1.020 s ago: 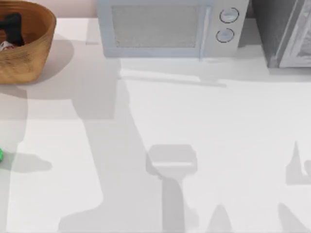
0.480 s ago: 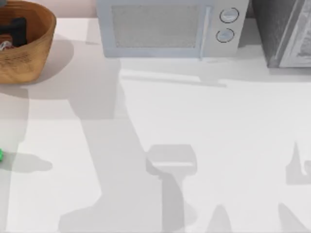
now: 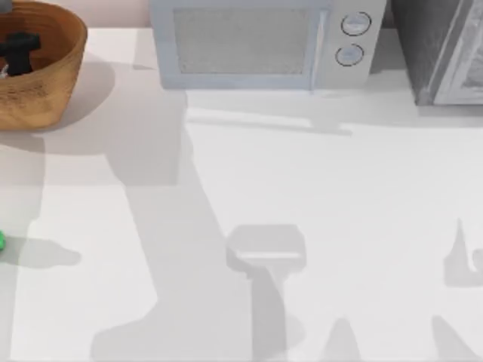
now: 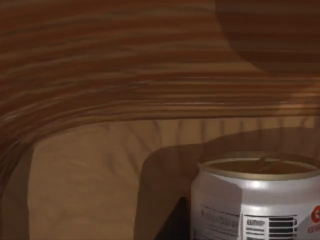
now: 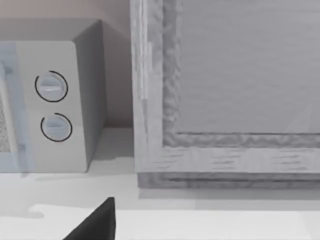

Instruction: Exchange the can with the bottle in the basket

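The basket [image 3: 45, 90], a woven orange-brown bowl, stands at the table's far left back corner. My left gripper [image 3: 19, 49] is a black shape down inside it. The can [image 4: 255, 200], white with a dull gold top, stands upright on the basket floor [image 4: 85, 170], close in front of the left wrist camera. A sliver of the can [image 3: 3, 70] also peeks out beside the gripper in the top view. The green bottle [image 3: 1, 241] is cut off by the left edge, on the table in front of the basket. A dark part of my right gripper [image 5: 95, 225] faces the back wall.
A pale microwave [image 3: 256, 45] stands at the back centre, its two dials [image 5: 50, 86] showing in the right wrist view. A grey cabinet [image 3: 445, 53] fills the back right corner. The white table [image 3: 302, 188] stretches wide between them and the front edge.
My left gripper has shifted a little and turned inside the basket, staying beside the can. The bottle and the right arm have not moved.
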